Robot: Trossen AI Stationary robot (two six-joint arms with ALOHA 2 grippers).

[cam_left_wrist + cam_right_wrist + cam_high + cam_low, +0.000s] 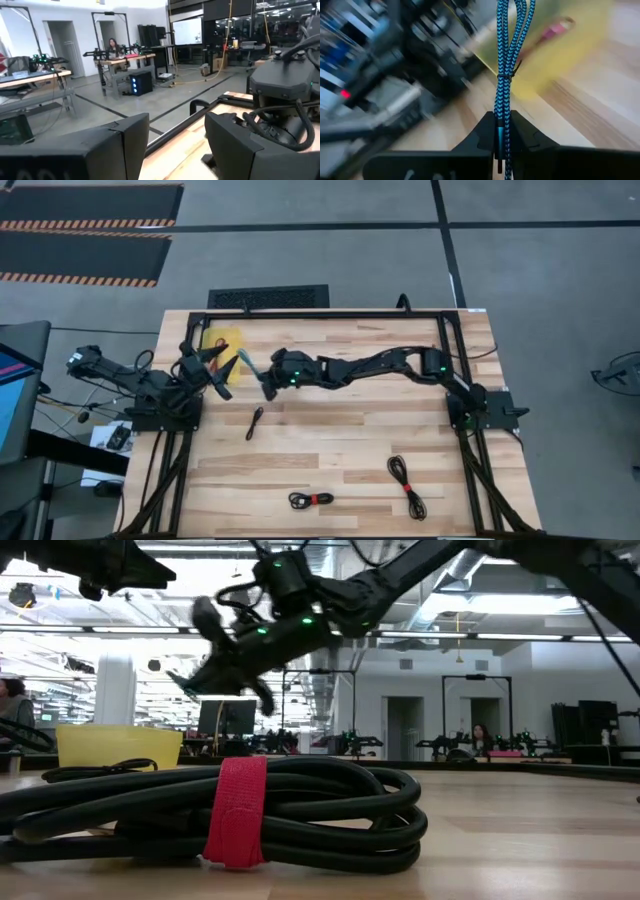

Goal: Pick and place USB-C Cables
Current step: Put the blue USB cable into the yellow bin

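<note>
The overhead camera looks straight down on the whole pale wooden counter (330, 450). The low one sits at counter height, right against a black cable bundle with a red tie (236, 812), facing the hall. Both wrist cameras look forward, only the right one showing the yellow bin (570, 55).

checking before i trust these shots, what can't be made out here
- Yellow bin, high view: the left arm covers part of it, so its contents are partly hidden; the right wrist view is too blurred to name the pink thing inside.
- Teal cable, right wrist view: its far end is cut off by the picture's edge, beyond the right pincer.
</note>
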